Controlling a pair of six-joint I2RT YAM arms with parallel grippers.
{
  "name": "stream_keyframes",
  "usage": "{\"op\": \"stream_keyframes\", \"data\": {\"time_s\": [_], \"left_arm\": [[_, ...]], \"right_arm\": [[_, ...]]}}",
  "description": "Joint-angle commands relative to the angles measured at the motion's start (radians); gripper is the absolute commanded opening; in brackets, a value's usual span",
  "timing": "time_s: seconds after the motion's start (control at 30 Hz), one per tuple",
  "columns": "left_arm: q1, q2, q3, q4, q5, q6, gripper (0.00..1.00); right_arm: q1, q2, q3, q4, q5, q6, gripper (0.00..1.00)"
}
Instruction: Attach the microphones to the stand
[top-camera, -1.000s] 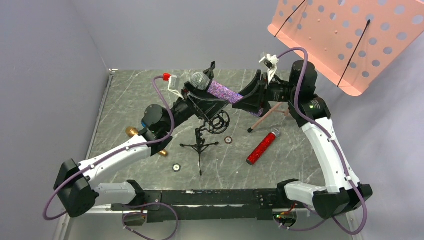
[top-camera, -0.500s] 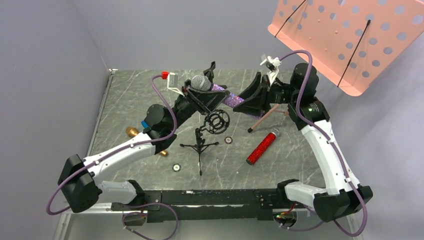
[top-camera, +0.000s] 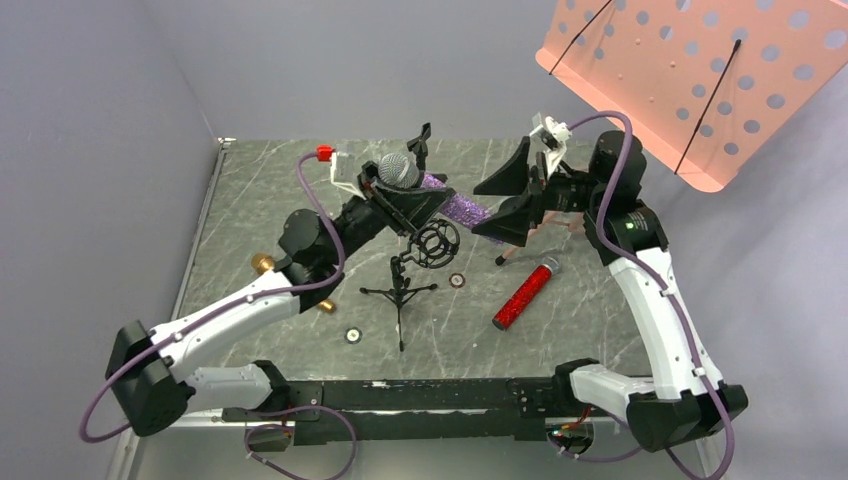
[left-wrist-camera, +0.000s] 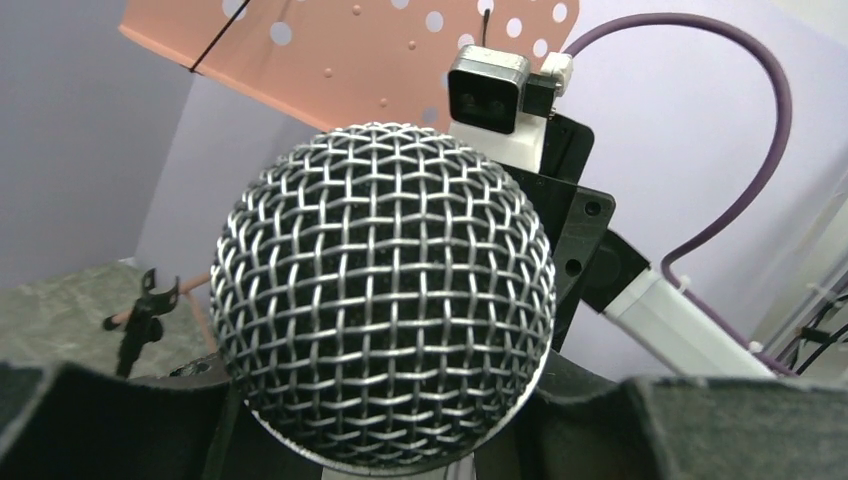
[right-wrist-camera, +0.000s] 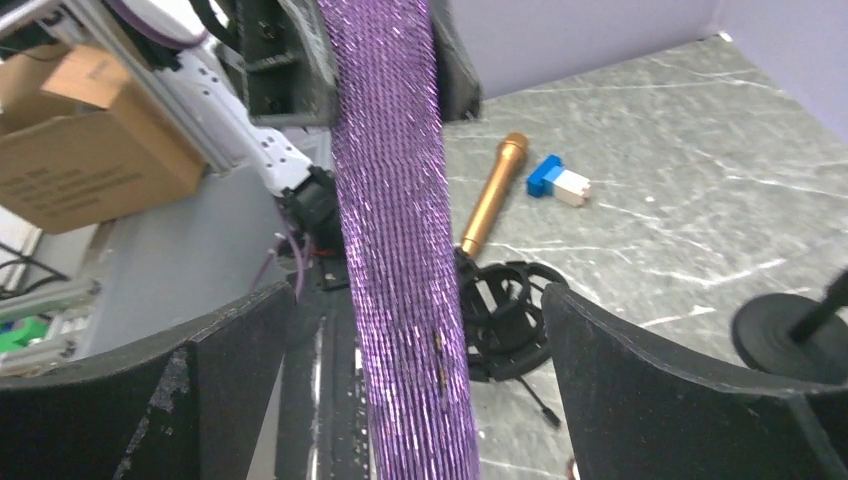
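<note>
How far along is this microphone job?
Done: nothing; the stand holds no microphone. In hand: the left jaws grip the purple microphone near its mesh head; the right jaws stand open around its handle. Left: mounting it, then the red microphone and gold microphone lying on the table.

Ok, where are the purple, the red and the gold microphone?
purple microphone (left-wrist-camera: 380, 300), left wrist view, on its silver mesh head.
red microphone (top-camera: 523, 296), top external view, middle of its glitter body.
gold microphone (right-wrist-camera: 490, 195), right wrist view, middle of its handle.
</note>
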Motion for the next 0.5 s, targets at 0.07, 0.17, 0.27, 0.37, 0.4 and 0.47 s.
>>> {"op": "stream_keyframes", "data": {"time_s": [0.07, 0.17, 0.27, 0.37, 0.4, 0.47], "left_arm": [[0.01, -0.225, 0.044, -0.23, 0.026, 0.231, 0.0], [0.011, -0.307, 0.062, -0.391, 0.01, 0.316, 0.0], [0.011, -0.366, 0.096, -0.527, -0.005, 0.375, 0.0], [0.011, -0.393, 0.141, -0.657, -0.04, 0.432, 0.0], [0.01, -0.397, 0.151, -0.687, -0.055, 0.447, 0.0], [0.011, -0.394, 0.17, -0.728, -0.063, 0.476, 0.0]], "right_arm": [[-0.104, -0.115, -0.022, -0.167, 0.046, -0.273, 1.0], [-0.175, -0.157, -0.095, -0.164, 0.019, -0.309, 1.0], [-0.216, -0.183, -0.192, -0.139, -0.001, -0.334, 1.0], [-0.227, -0.196, -0.288, -0.095, 0.018, -0.357, 1.0], [-0.227, -0.198, -0.319, -0.086, 0.033, -0.375, 1.0], [-0.227, -0.199, -0.37, -0.077, 0.043, -0.419, 1.0]]}}
